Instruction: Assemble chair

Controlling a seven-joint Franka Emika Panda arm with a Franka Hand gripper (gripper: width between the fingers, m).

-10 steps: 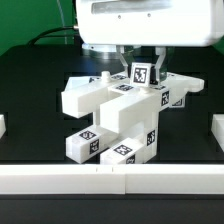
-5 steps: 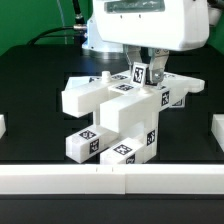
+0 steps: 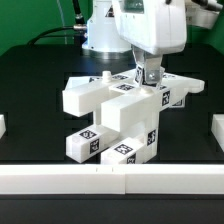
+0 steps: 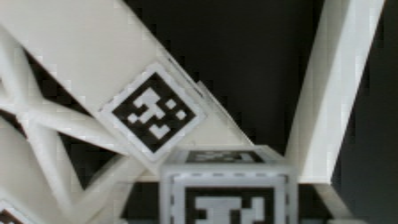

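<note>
The gripper (image 3: pixel 150 73), over the far end of the white, blocky, tagged chair (image 3: pixel 100 102), seemingly hides its fingertips; I cannot tell its opening.

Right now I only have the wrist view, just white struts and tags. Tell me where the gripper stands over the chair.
Observer: In the exterior view the gripper hangs low over the far end of the chair, toward that view's right.
Operator: Report what lies nearer the camera.
Observer: A tagged bar end and a second bar end jut toward the front.
Operator: Name what bounds the table there.
Observer: A white rail runs along the front edge of the black table.
</note>
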